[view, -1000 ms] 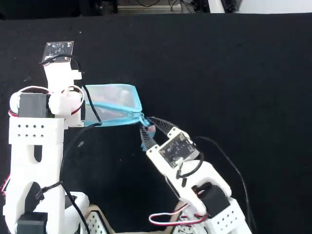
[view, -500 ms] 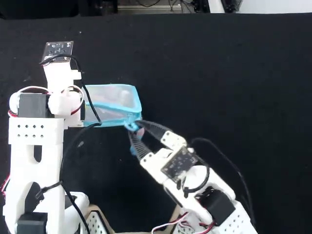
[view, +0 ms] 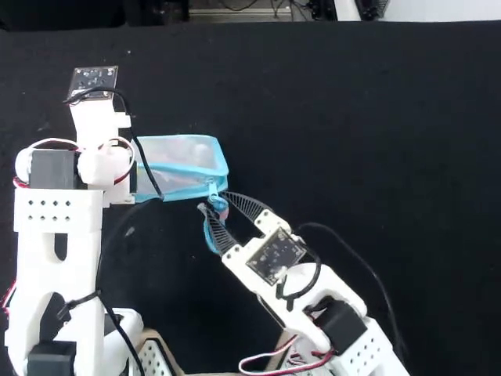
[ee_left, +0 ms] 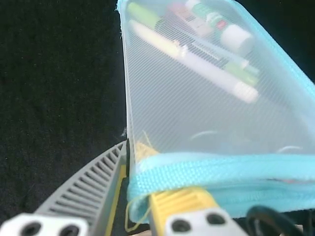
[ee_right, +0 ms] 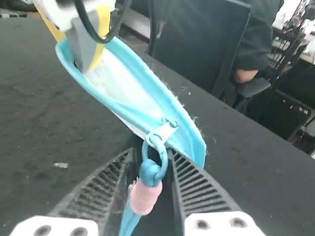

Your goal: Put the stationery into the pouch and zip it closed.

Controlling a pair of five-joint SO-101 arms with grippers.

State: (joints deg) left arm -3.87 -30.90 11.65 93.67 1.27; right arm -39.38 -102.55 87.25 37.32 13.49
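Observation:
The translucent blue pouch [view: 182, 164] is held above the black table, with pens, markers and a glue stick [ee_left: 231, 34] showing through its mesh side [ee_left: 197, 108]. My left gripper [ee_left: 135, 153] is shut on the pouch's zipper-edge corner, at the pouch's left end [view: 138, 185] in the high view. My right gripper [ee_right: 150, 160] is opening around the zipper pull [ee_right: 146, 189], a blue cord with a pink bead. In the high view this gripper [view: 219, 213] sits just in front of the pouch's right part, and the slider [view: 213, 188] stands a little in from the right corner.
Black cloth [view: 368, 117] covers the table to the right and behind the pouch. The left arm's white body [view: 59, 227] stands along the table's left side. Chairs and a seated person [ee_right: 256, 44] are beyond the table's far edge.
My right gripper has moved left with the zipper pull, dragging the slider from the pouch's right corner a short way toward the left arm. The left arm has kept still.

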